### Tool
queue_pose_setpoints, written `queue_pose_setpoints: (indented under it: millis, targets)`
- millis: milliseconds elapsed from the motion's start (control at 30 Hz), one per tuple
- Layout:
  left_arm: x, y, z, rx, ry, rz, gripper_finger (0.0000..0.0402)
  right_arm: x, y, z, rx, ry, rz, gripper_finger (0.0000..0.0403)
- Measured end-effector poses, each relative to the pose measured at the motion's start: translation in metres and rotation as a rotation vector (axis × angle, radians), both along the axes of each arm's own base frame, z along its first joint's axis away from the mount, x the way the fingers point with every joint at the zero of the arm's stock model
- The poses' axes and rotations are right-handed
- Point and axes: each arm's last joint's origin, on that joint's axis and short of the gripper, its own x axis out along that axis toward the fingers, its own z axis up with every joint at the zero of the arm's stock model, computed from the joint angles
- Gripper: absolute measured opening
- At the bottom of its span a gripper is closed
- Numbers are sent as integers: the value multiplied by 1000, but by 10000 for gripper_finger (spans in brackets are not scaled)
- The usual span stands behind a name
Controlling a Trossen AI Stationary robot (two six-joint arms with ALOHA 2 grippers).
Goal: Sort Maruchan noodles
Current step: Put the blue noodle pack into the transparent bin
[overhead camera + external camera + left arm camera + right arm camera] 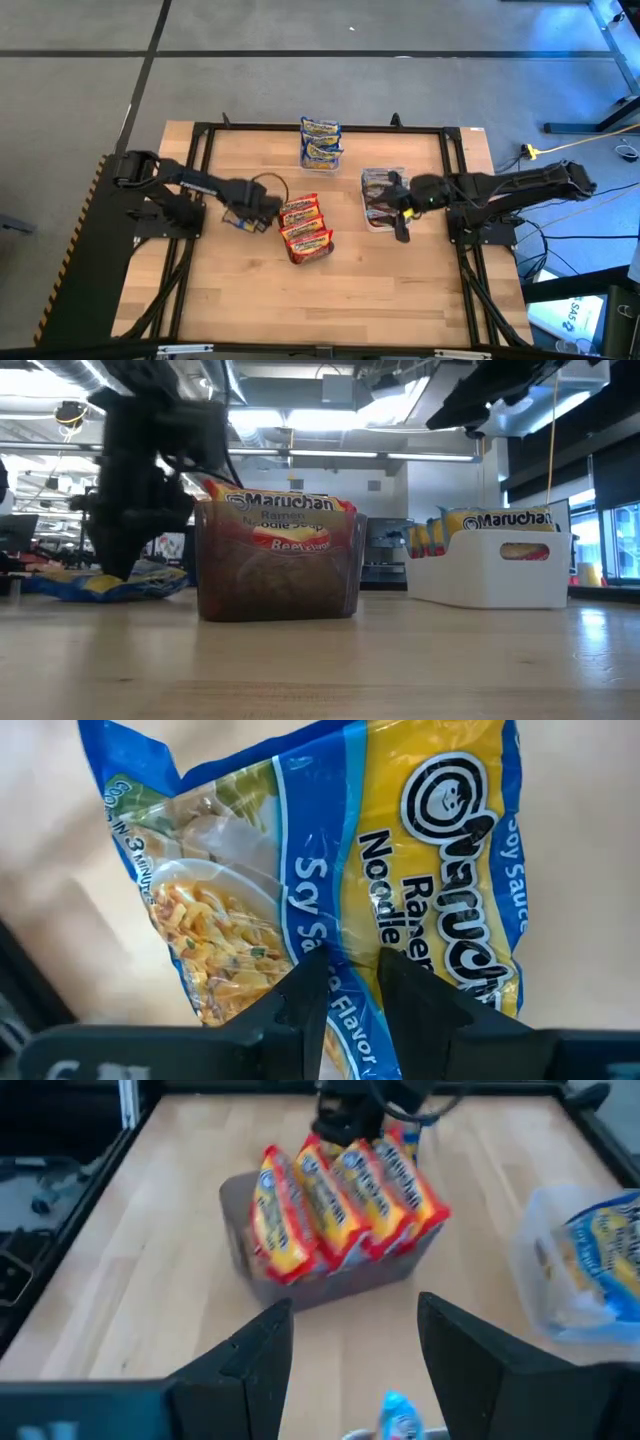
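A blue Soy Sauce Maruchan packet [300, 870] lies on the table left of the grey container [305, 232], which holds four red packets [340, 1200] standing on edge. My left gripper [258, 211] stands over the blue packet [100, 582] and is part open. More blue packets sit in a clear container [321, 143] at the far edge. A white container [380, 196] holds pinkish packets. My right gripper [355, 1345] hovers open by its near end, touching nothing. My left gripper has its two parted fingers over the blue packet at the blue "Soy Sauce Flavor" band [345, 975] near the packet's middle. The fingers come from above, pointing down. In the low view the packet lies flat on the table below the gripper.
The black table frame [205, 135] runs along the left, far and right sides. The near half of the wooden table [330, 300] holds no objects. The grey container [280, 570] stands close beside my left gripper.
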Motion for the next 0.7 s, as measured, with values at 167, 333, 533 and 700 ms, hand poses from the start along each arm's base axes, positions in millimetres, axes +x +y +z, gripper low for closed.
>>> queue_pose_setpoints:
  millis: [167, 333, 533, 700]
  targets:
    - [1, -41, 0, -37, -47, -72, 89, 0, 32, -7, 39, 39, 48, 188]
    - [3, -81, 7, -111, -102, -133, 89, 0, 65, -15, 75, 62, 65, 188]
    - [11, -126, 24, -237, -247, -277, 89, 6, 105, -21, 166, -5, 100, 188]
    - [17, -160, 27, -326, -421, -326, 89, 10, 137, -35, 189, -36, 146, 188]
